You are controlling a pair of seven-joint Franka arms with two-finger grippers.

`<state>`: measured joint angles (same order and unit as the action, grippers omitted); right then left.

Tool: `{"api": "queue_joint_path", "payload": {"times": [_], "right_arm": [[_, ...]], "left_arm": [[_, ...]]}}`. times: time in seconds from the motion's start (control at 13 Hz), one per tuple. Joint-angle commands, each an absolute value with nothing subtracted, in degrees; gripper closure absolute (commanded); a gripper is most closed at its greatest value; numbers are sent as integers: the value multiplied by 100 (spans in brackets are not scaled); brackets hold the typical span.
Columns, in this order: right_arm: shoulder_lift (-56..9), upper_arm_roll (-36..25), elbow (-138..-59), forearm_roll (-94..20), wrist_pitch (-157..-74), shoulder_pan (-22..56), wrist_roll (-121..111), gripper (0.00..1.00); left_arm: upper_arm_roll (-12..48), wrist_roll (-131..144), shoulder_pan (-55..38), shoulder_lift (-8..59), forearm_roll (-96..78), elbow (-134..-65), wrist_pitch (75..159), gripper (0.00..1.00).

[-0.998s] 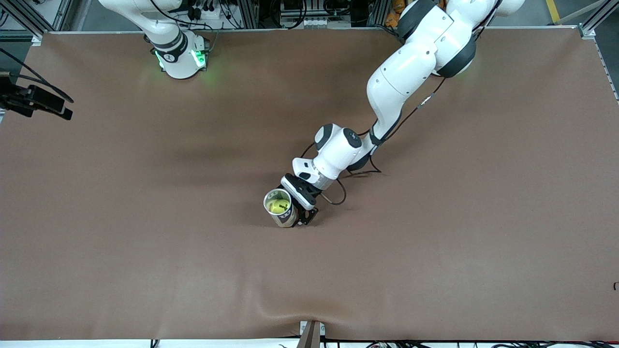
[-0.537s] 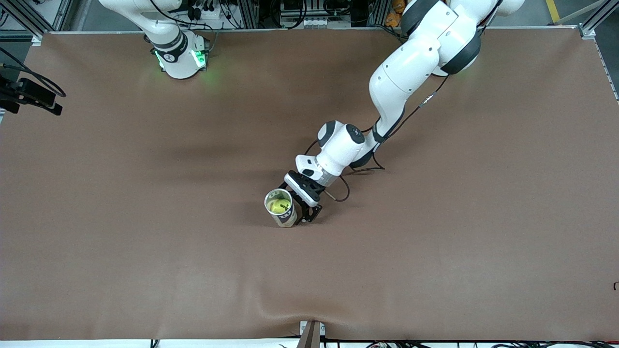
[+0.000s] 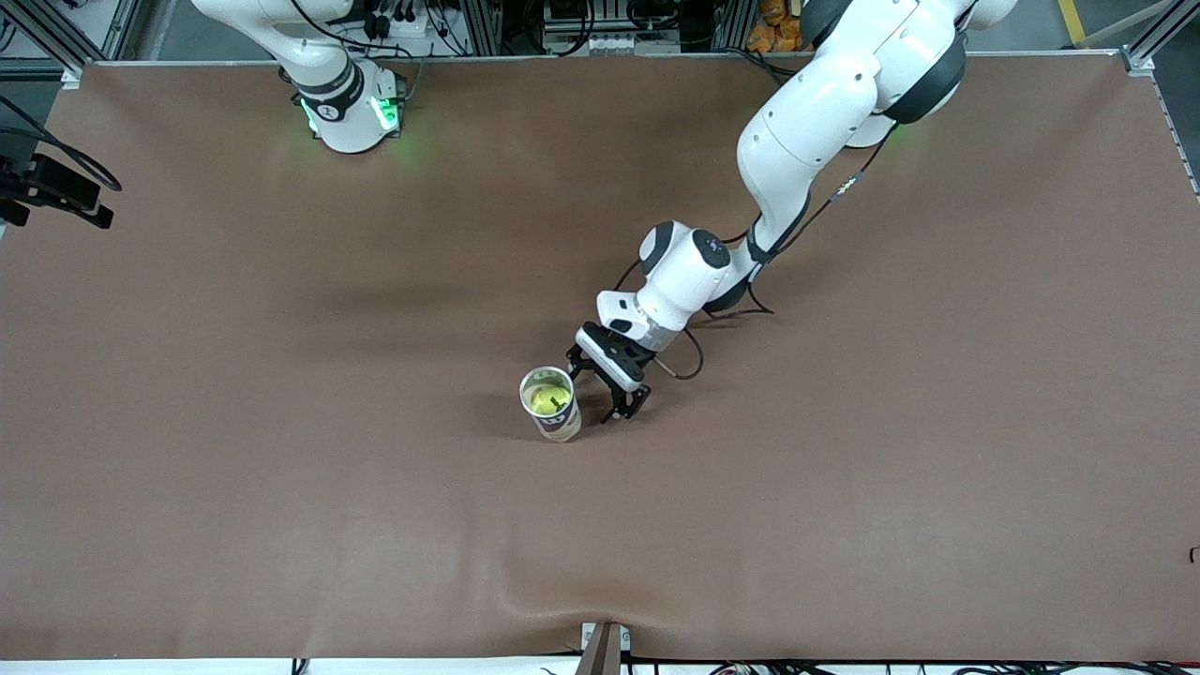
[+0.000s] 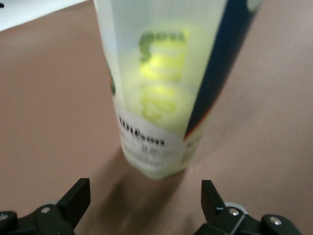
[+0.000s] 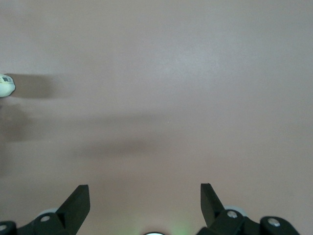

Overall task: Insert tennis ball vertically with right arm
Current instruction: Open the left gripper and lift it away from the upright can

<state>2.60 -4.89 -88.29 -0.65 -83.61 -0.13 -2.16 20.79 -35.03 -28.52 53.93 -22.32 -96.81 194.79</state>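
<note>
Brown-covered desk (image 3: 281, 487), bare apart from one item near its middle. Tennis ball can (image 3: 550, 404): a clear Wilson tube standing upright, mouth open, with a yellow-green tennis ball (image 3: 547, 399) visible inside it. Left gripper (image 3: 608, 387): low beside the can on the side toward the left arm's end of the desk, fingers (image 4: 73, 200) spread wide, holding nothing; in the left wrist view the can (image 4: 164, 88) stands ahead of the fingertips, centred on the gap but apart from both. Right gripper (image 5: 145, 205): fingers (image 5: 76, 200) likewise spread and empty, over bare desk at the right arm's end; that arm appears to be waiting, with only a sliver of the can's base (image 5: 6, 85) at the edge of its wrist view.

Risks, as judged: the tall, light can looks top-heavy, so a fingertip clipping its wall as the left gripper moves could tip it and roll the ball out. Ball already seated, so the insertion appears complete.
</note>
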Motion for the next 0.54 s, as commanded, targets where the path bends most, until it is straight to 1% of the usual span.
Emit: {"api": "queue_joint_path", "payload": {"times": [0.0, 0.23, 0.46], "right_arm": [[246, -519, -8886, -53, -8490, 44, -299, 0], [220, -518, -8903, -53, -8490, 44, -403, 0], [167, -510, -8877, -70, -8840, 44, -589, 0]], "left_arm": [[2092, -3507, -2585, 4643, -2364, -10703, 19529, 0], [2302, -3480, -1989, 4106, -2373, -11389, 19494, 0], [2636, -3472, -1268, 3868, -2373, -11680, 19389, 0]]}}
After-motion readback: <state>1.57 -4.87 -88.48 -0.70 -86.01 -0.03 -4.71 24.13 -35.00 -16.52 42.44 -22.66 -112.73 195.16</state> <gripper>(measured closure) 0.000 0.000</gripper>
